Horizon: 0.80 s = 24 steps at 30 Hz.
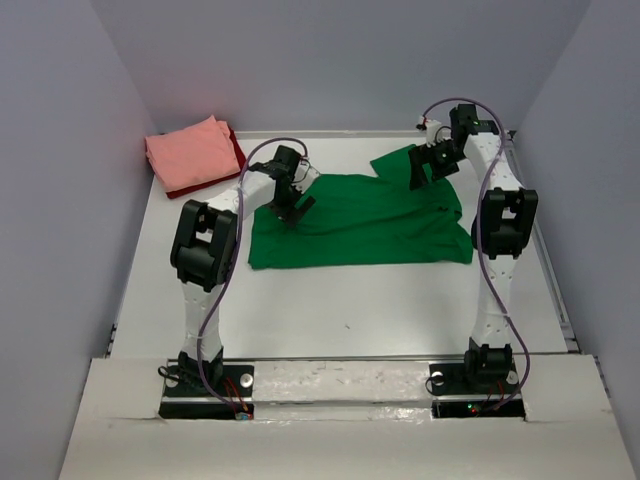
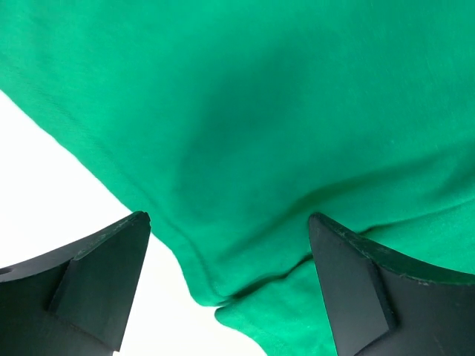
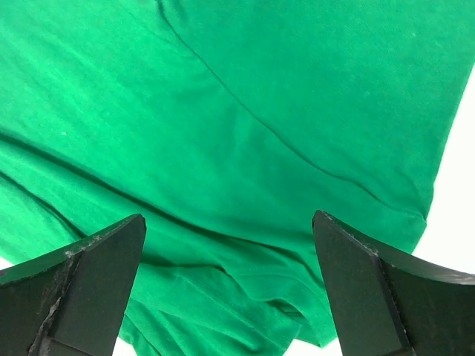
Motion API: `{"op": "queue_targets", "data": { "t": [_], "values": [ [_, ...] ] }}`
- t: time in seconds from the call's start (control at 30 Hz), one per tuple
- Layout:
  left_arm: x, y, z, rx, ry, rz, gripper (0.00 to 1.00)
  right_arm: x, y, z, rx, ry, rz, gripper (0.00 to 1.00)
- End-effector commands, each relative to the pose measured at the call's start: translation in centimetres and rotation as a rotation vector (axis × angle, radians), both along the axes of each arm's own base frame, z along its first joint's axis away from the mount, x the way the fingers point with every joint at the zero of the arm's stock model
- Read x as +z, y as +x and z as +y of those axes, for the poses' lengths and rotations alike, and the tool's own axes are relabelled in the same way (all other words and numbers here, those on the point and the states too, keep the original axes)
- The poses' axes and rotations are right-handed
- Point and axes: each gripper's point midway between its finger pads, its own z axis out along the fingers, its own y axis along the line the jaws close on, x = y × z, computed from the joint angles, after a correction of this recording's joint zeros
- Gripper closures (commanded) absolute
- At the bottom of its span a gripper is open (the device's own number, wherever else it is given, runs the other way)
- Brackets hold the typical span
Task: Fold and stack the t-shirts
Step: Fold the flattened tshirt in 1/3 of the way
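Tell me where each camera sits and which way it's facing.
Top external: above, behind the arms, looking down on the table, green t-shirt and folded stack; both arms show.
Left wrist: on the left arm, looking down past open left gripper at the shirt's edge.
Right wrist: likewise, right gripper open over green cloth.
Shared: all three show the green t-shirt.

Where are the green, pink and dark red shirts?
green t-shirt point(image 1: 370, 225): top view, middle of its spread cloth.
pink t-shirt point(image 1: 190, 152): top view, upper face of the folded bundle.
dark red t-shirt point(image 1: 238, 152): top view, edge showing beneath the pink t-shirt.
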Motion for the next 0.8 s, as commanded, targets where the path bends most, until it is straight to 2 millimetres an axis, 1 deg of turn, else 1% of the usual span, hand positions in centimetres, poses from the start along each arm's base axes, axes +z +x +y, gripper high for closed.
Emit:
{"op": "queue_targets", "data": {
  "t": [0.0,0.03,0.1,0.17,0.2,0.27,0.3,0.33,0.37,0.43,0.53,0.57,0.6,0.63,0.7,0.73,0.77],
  "values": [
    [3.4,2.0,0.0,0.001,0.017,-0.077,0.01,3.0,0.6,0.9,-0.001,0.039,-0.063,0.0],
    [3.5,2.1,0.0,0.01,0.017,-0.078,0.01,3.0,0.6,1.5,0.01,0.042,-0.068,0.0],
    [4.5,2.7,0.0,0.022,0.012,-0.105,0.01,2.9,0.0,1.5,0.014,0.04,-0.048,0.0],
    [5.2,3.1,0.2,0.032,0.014,-0.131,0.01,2.7,-1.0,1.4,0.038,0.033,-0.019,0.0],
    [5.7,3.4,0.4,0.042,0.021,-0.147,0.01,2.3,-1.5,1.8,0.051,0.024,-0.002,0.0],
    [6.0,3.5,0.8,0.051,0.029,-0.15,0.01,2.6,-1.8,1.5,0.064,0.005,-0.018,0.0],
    [6.3,3.8,0.9,0.056,0.031,-0.159,0.01,2.4,-1.8,1.1,0.059,-0.018,-0.023,0.0],
    [6.4,3.8,1.0,0.061,0.03,-0.161,0.01,1.8,-2.0,0.9,0.063,-0.029,-0.018,0.0],
    [6.4,3.8,0.9,0.059,0.026,-0.159,0.01,2.0,-1.8,0.8,0.068,-0.035,-0.036,0.0],
    [6.4,3.6,0.6,0.053,0.004,-0.148,0.01,2.4,-2.1,1.0,0.083,-0.028,-0.036,0.0],
    [6.6,3.1,-0.1,0.042,-0.035,-0.134,0.01,3.5,-3.3,1.9,0.137,0.023,-0.019,0.02],
    [6.4,2.8,-0.3,0.035,-0.042,-0.125,0.01,4.4,-3.8,2.2,0.159,0.038,-0.035,0.03],
    [6.4,2.8,-0.2,0.036,-0.044,-0.125,0.01,3.8,-4.1,2.2,0.159,0.04,-0.018,0.03],
    [6.7,2.8,-0.2,0.034,-0.046,-0.133,0.01,5.0,-4.2,2.4,0.178,0.045,-0.062,0.03],
    [6.6,2.7,-0.3,0.034,-0.05,-0.131,0.01,5.1,-4.9,2.5,0.184,0.05,-0.059,0.05],
    [6.6,2.7,-0.3,0.032,-0.053,-0.13,0.01,5.5,-5.0,2.6,0.197,0.057,-0.07,0.07],
    [6.3,2.5,-0.3,0.031,-0.054,-0.118,0.01,5.8,-5.6,2.7,0.202,0.063,-0.057,0.08]
  ]
}}
